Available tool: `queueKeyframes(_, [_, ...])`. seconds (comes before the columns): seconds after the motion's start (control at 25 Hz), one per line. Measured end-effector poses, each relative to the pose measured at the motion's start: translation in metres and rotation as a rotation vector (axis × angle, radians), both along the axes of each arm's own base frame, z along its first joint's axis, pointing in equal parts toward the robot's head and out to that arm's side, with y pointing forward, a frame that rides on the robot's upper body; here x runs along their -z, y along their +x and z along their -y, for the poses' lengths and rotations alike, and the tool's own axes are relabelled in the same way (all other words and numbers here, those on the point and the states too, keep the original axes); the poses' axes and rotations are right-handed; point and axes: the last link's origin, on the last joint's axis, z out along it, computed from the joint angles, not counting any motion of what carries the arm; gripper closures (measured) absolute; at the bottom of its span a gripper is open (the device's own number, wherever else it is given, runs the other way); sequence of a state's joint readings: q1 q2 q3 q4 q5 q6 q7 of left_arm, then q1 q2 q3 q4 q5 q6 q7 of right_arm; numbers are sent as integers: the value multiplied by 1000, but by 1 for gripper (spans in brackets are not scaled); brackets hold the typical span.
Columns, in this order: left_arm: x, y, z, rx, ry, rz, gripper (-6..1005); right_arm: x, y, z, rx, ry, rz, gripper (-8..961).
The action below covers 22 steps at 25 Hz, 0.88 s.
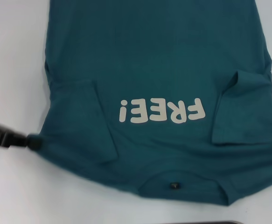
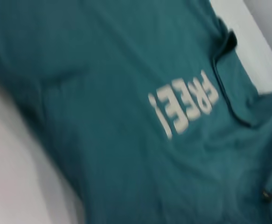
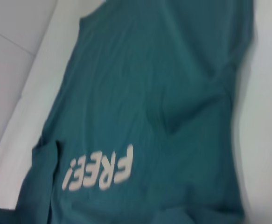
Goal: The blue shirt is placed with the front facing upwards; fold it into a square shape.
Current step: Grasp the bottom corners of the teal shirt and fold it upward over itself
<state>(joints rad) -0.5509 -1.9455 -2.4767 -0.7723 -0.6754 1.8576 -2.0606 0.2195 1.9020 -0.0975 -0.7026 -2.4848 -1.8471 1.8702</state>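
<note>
From the head camera, the blue shirt [image 1: 159, 70] lies front-up on the white table [image 1: 10, 56], collar toward the robot and hem running away from it — so its long axis points straight out from the body. Both short sleeves are already turned in over the chest, flanking the white "FREE!" lettering [image 1: 163, 112]. The small dark neck label [image 1: 174, 185] sits at the near collar. The left tool [image 1: 33, 141] comes in low from the left and meets the shirt's left shoulder edge; it is pinching cloth. The shirt lies to that tool's right, and the left arm is the only one in this view.

The left wrist camera looks across the shirt [image 2: 103, 116]: lettering, one folded sleeve and the neck label [image 2: 266, 193], with no tool of its own showing.

The right wrist camera sees the shirt [image 3: 163, 93] from above, its jaws most likely pinching the cloth — lettering and the table's edge, no tool.
</note>
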Motion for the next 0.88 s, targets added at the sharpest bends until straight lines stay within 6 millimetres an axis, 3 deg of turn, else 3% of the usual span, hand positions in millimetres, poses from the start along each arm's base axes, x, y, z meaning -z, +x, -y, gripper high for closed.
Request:
queueKeyframes(0.52, [-8,51,-89,86,293,-27,1000,-6,-45,-108,-130,108,18,934])
queueKeyframes(0.88, [-17,74,-136,98,498,-47,1000,-12,-76,-174,-176,216,77,934])
